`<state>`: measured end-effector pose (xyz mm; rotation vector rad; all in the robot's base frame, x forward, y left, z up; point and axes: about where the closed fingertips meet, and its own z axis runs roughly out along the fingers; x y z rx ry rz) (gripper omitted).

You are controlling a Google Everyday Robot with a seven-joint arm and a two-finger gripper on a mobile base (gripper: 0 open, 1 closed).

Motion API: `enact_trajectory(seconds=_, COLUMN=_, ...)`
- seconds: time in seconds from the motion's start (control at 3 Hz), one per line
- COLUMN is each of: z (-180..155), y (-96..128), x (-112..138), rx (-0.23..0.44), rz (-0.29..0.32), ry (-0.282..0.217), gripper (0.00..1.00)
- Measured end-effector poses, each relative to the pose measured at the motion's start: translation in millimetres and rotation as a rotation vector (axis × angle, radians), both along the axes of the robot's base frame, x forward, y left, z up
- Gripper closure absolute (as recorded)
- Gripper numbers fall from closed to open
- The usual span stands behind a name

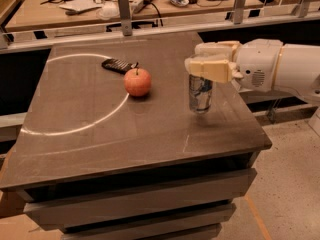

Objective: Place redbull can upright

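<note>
The redbull can [200, 94] is a slim silver-and-blue can, upright at the right side of the dark table [100, 134]. Its bottom is at or just above the table top. My gripper [206, 66] reaches in from the right on the white arm [280, 69]. Its cream fingers [212, 70] are closed on the can's top end and hide the can's rim. A red apple [137, 82] sits on the table to the left of the can, apart from it.
A dark flat handset-like object [117, 65] lies behind the apple. A white arc [85, 126] is drawn on the table top. The table's right edge [255, 119] is close to the can. A metal rail [125, 31] and a cluttered desk [100, 4] stand behind.
</note>
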<state>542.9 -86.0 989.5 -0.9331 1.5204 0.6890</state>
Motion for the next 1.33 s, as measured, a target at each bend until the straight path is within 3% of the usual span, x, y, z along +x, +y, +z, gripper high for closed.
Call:
enact_trajectory(seconds=0.67, z=-26.3, y=3.2, x=-12.6, rx=-0.019, rz=-0.088, ry=0.016, gripper=0.98)
enact_trajectory(seconds=1.33, z=-37.5, y=-8.5, x=-19.3, rx=0.002, rz=-0.203, ry=0.043, gripper=0.52)
